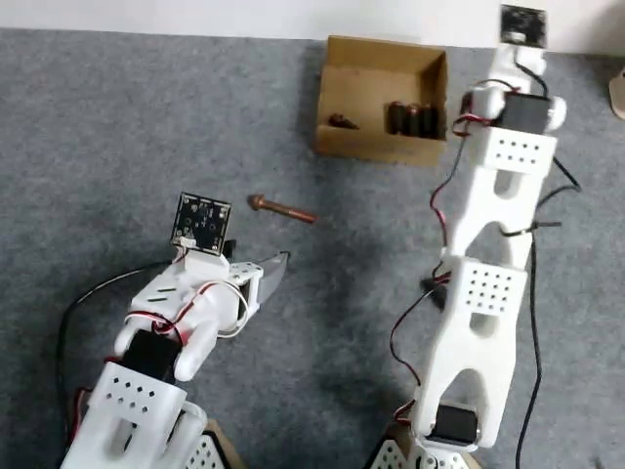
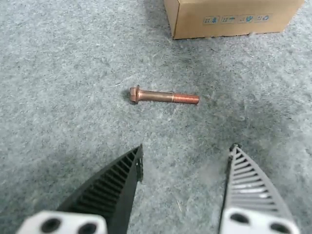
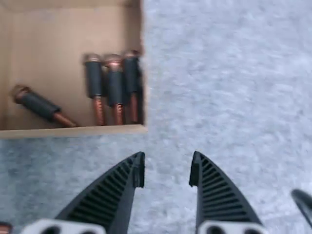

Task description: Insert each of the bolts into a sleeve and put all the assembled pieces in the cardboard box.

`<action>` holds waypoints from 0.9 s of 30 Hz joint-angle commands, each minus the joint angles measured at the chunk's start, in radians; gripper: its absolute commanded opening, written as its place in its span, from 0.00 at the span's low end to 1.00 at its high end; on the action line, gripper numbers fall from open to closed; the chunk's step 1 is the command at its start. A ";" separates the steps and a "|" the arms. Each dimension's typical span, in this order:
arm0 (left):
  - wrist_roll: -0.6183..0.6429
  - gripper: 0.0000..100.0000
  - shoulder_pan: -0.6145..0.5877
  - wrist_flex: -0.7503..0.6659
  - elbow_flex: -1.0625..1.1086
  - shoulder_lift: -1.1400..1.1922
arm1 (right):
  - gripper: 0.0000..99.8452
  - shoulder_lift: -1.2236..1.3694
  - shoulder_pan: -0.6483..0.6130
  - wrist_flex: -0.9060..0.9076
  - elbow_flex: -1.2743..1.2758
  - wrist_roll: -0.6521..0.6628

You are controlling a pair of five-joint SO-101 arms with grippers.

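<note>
The left claw (image 2: 187, 148) hangs open and empty over the grey carpet (image 1: 117, 127), its two fingers spread wide. A bare copper bolt (image 2: 163, 96) lies flat on the carpet just ahead of its tips, crosswise to the fingers and touching neither. The cardboard box (image 2: 234, 19) stands farther on, beyond the bolt. The right claw (image 3: 166, 168) is also open and holds nothing. It hovers over the carpet close beside the box, whose near corner lies just ahead of one fingertip. Inside the box, nearest this claw, three sleeved bolts (image 3: 114, 83) lie side by side against the wall. A fourth sleeved bolt (image 3: 41, 106) lies tilted, farther from the claw.
</note>
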 commanded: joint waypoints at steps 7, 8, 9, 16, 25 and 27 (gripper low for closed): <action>-0.008 0.26 -0.002 -0.018 -0.002 -0.012 | 0.14 -0.272 0.031 0.016 0.532 0.005; -0.008 0.26 -0.002 -0.018 -0.002 -0.012 | 0.14 -0.302 0.031 0.016 0.582 0.005; -0.008 0.26 -0.002 -0.018 -0.002 -0.012 | 0.14 -0.332 0.031 0.016 0.628 0.003; -0.008 0.26 -0.002 -0.018 -0.002 -0.012 | 0.14 -0.535 0.033 0.016 0.895 -0.002; -0.008 0.26 -0.002 -0.018 -0.002 -0.012 | 0.14 -0.719 0.074 0.013 1.167 -0.002; -0.008 0.26 -0.002 -0.017 -0.002 -0.012 | 0.14 -0.750 0.087 0.013 1.210 0.002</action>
